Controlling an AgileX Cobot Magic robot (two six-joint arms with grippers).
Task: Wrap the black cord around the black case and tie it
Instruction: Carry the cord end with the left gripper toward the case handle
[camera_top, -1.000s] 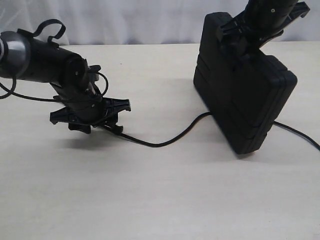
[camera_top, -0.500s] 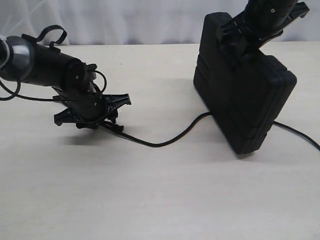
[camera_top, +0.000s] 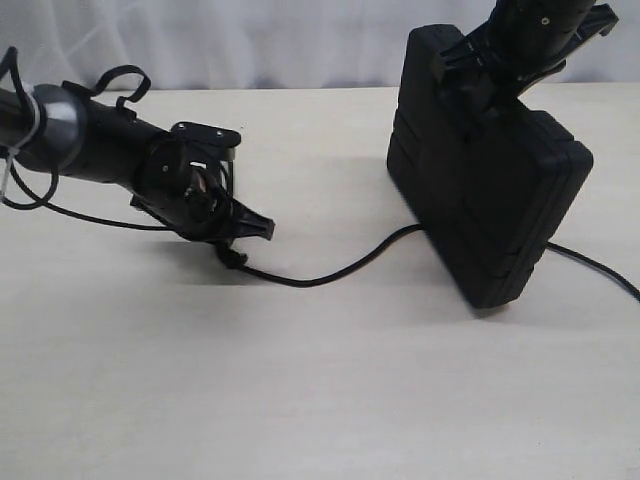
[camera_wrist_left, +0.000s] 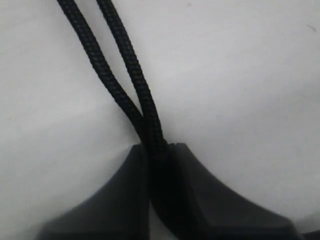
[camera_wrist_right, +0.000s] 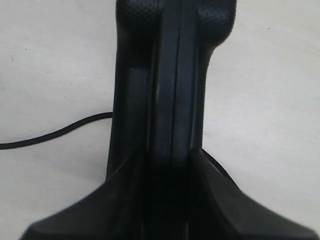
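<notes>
The black case stands on its edge on the table, tilted. My right gripper is shut on its upper edge, and the right wrist view shows the case's rim clamped between the right gripper's jaws. The black cord lies on the table, passes under the case and comes out on the far right. My left gripper sits low at the cord's left end. In the left wrist view two braided strands of the cord run into the left gripper, which is shut on them.
The pale wooden table spreads in front of both arms. A white curtain hangs behind it. The left arm's own glossy cables loop over the table beside its wrist. A stretch of cord curves off beside the case.
My left gripper has turned about its wrist, shifted a little right and closed on the cord's end. The case and the right gripper have not moved.
</notes>
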